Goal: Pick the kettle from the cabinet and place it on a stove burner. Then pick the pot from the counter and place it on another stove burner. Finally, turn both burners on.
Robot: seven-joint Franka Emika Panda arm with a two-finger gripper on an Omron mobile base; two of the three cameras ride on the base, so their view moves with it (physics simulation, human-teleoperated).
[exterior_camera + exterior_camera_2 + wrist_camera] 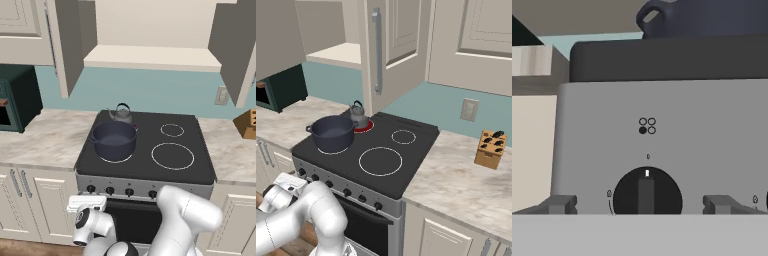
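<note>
Black glass cooktop (150,145) sits between beige marbled counter (45,140) stretches.

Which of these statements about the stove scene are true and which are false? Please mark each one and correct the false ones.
1. The pot stands on the front left burner. True.
2. The kettle is on the cabinet shelf. False: it stands on the rear left burner, which glows red beneath it.
3. The gripper is shut on a knob. False: its fingers stand open on either side of the knob, not touching it.
4. The cabinet doors are open. True.
5. A knife block stands on the counter right of the stove. True.
</note>
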